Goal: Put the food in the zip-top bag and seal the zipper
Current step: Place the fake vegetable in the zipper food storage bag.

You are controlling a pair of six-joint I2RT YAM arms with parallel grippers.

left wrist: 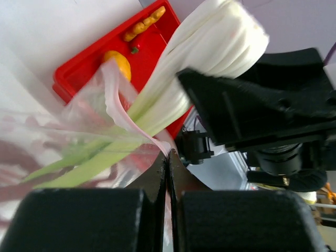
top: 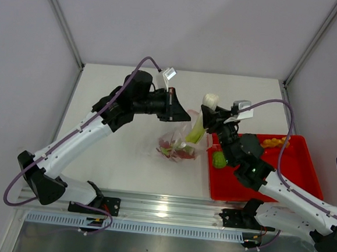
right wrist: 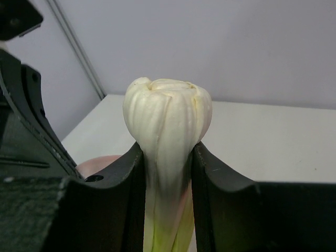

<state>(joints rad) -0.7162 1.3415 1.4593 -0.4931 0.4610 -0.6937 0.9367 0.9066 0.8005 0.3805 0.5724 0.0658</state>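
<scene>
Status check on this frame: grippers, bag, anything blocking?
Left gripper shut on pink-red mouth strip of clear crinkly zip-top bag. Right gripper clamps long pale-green stalk, green end inside bag. Round green fruit, orange pieces in red tray. Nothing blocking.

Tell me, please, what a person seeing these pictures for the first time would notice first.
The big white-headed stalk stands out: the right gripper clamps it below the head, and its green end reaches down into the clear bag at mid-table. The left gripper, shut, pinches the bag's pink strip and holds the mouth up. To the right, a red tray holds a green fruit.
</scene>
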